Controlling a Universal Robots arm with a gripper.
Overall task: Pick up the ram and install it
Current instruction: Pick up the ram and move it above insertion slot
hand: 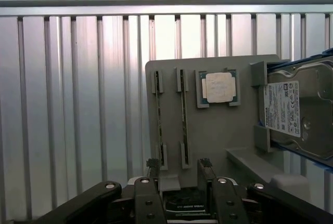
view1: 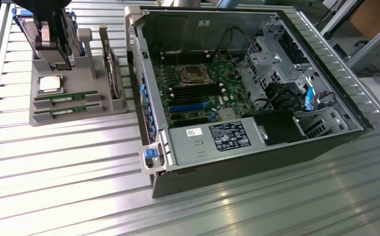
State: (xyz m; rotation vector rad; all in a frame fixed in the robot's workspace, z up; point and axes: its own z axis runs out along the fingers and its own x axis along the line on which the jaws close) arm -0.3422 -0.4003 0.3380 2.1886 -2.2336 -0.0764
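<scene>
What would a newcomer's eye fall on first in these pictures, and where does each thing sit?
The open computer case dominates the exterior view's right, its motherboard exposed. At the exterior view's left a grey tray holds two ram sticks standing on edge, a silver processor chip and a hard drive. The open gripper hangs over that tray, holding nothing.
</scene>
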